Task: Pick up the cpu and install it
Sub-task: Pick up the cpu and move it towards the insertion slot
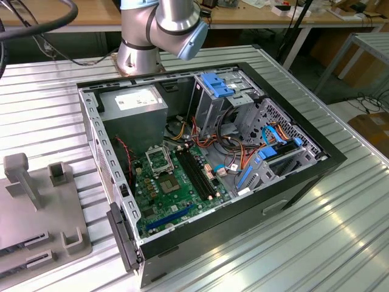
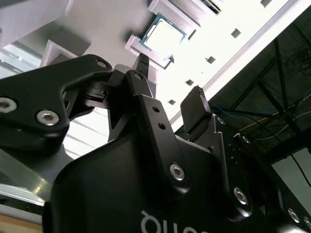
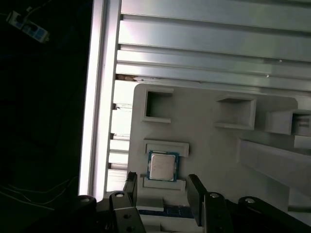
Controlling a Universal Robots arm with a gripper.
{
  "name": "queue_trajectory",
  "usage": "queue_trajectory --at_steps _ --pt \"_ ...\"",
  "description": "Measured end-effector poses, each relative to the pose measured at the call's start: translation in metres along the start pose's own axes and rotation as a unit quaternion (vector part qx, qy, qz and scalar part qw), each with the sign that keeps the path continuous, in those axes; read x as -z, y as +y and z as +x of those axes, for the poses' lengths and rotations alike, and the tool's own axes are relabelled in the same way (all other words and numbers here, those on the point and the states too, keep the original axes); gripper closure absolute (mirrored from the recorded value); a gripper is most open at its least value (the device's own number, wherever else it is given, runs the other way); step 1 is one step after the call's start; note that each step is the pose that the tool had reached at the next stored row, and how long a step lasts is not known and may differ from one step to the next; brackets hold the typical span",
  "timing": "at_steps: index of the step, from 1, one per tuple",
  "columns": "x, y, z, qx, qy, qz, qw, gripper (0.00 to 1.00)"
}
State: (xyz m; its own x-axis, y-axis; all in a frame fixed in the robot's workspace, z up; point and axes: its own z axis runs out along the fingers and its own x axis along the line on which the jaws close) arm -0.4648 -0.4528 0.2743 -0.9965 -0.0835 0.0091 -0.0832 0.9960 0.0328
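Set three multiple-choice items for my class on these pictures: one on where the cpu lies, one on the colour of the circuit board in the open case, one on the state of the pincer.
1. Where is the small square silver-topped cpu?
A. in the board's socket
B. in a pocket of the pale grey plastic holder tray
C. between the pincer's fingers

2. What colour is the large circuit board in the open black computer case?
A. green
B. red
C. white

3. How is the black pincer?
A. shut on the cpu
B. shut on a cable
C. open, holding nothing

Key: 1 B, the tray's ledges frame it in both wrist views. 2 A, the exterior view shows green. 3 C, its fingers stand apart, not touching the cpu.
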Motion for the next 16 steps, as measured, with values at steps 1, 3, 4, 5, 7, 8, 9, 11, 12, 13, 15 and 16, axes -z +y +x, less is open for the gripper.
queue_trajectory --at_steps 1,3,4,5,7,8,9,11,12,13,15,16 --pt "-0.0018 -0.0002 0.0000 0.000 0.0000 0.0000 1.00000 0.46" --pt "-0.0049 -0.0007 0.0000 0.000 0.0000 0.0000 1.00000 0.46" --pt "-0.0059 -0.0008 0.0000 0.000 0.0000 0.0000 1.00000 0.46" --pt "-0.0068 -0.0009 0.0000 0.000 0.0000 0.0000 1.00000 0.46" --pt "-0.0095 -0.0018 0.0000 0.000 0.0001 0.0000 1.00000 0.46" --pt "-0.0105 -0.0020 0.0000 0.000 0.0001 0.0000 1.00000 0.46" --pt "-0.0121 -0.0026 0.0001 0.000 0.0000 0.0000 1.00000 0.46" --pt "-0.0156 -0.0038 0.0001 0.000 0.0000 0.0000 1.00000 0.46" --pt "-0.0174 -0.0039 0.0002 0.000 0.0000 0.0000 1.00000 0.46" --pt "-0.0197 -0.0040 0.0002 0.000 0.0000 0.0000 1.00000 0.46" --pt "-0.0236 -0.0042 -0.0001 0.000 0.0000 0.0000 1.00000 0.46" --pt "-0.0254 -0.0043 -0.0005 0.000 0.0000 0.0000 1.00000 0.46"
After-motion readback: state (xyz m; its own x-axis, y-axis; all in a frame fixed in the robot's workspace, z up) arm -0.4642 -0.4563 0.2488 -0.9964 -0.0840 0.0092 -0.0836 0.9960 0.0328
